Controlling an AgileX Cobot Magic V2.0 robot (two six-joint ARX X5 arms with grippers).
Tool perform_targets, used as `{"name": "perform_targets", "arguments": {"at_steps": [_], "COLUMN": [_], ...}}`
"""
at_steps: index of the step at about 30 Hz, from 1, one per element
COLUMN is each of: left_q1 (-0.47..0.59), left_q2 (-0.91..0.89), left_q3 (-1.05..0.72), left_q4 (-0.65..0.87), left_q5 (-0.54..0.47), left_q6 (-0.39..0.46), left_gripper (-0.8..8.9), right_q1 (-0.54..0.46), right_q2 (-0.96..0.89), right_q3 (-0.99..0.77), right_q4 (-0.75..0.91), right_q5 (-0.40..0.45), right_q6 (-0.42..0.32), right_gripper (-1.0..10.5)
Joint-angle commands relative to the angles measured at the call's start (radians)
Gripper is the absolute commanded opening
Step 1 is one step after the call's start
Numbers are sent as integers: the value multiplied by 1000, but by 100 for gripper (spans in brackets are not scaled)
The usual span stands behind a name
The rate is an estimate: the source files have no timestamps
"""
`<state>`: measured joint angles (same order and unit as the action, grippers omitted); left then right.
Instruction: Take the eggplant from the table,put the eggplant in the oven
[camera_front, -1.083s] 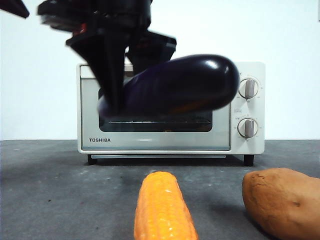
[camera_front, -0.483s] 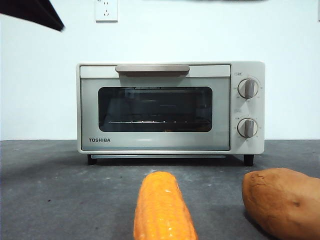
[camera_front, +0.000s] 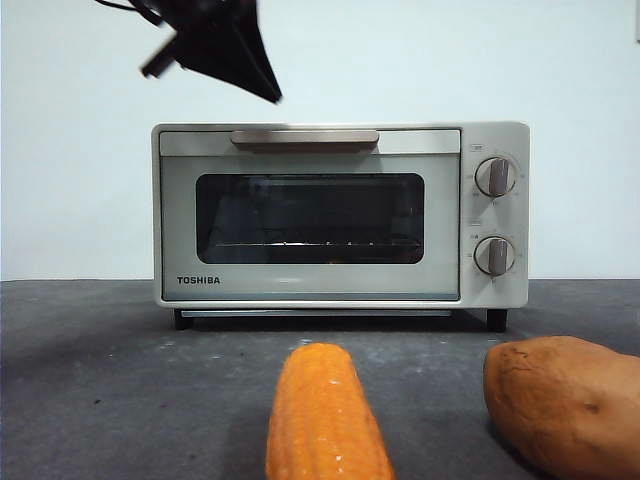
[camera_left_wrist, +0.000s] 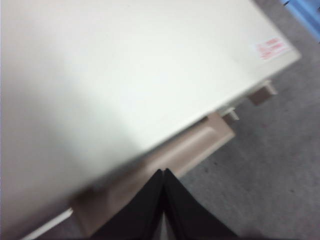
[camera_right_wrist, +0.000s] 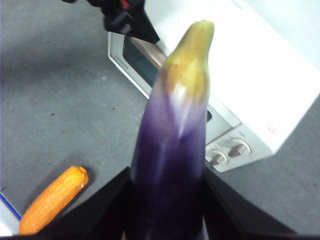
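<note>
The right gripper (camera_right_wrist: 167, 200) has its fingers pinching the eggplant (camera_right_wrist: 172, 145) up off the desk (door's shut), so the left gripper (camera_left_wrist: 163, 172), fingers pressed together, seems, blurrily, just above the oven (camera_front: 340, 215) handle (camera_left_wrist: 192, 147).

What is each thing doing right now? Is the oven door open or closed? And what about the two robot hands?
oven: door closed, nothing on the rack.
eggplant: held up in the air, not in the oven yet.
right hand: shut on the eggplant.
left hand: shut, holding nothing, just above the oven's handle.
corn: lying on the table.
sweet potato: lying on the table.
</note>
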<state>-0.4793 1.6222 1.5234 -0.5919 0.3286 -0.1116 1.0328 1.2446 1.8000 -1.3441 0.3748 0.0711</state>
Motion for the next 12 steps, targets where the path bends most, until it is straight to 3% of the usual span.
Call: {"name": "perform_targets", "arguments": {"at_steps": [1,5,12], "left_q1": [-23,-45,-88], "left_q2": [83,146,163], "left_q3": [85,140,153], "left_q4": [-33,-88,-205], "left_q5": [-45,-101,-104], "left_q6": [53,82,114], "left_gripper": [6,6,6], "right_q1": [10,10,10], "right_q2": [-39,-106,-172], "right_q3": [-20,-69,-119], "right_q4": [-75,-75,-75], "right_q5": [23,23,59], "right_q6": [42,68,106], "right_gripper": [141,141,141]}}
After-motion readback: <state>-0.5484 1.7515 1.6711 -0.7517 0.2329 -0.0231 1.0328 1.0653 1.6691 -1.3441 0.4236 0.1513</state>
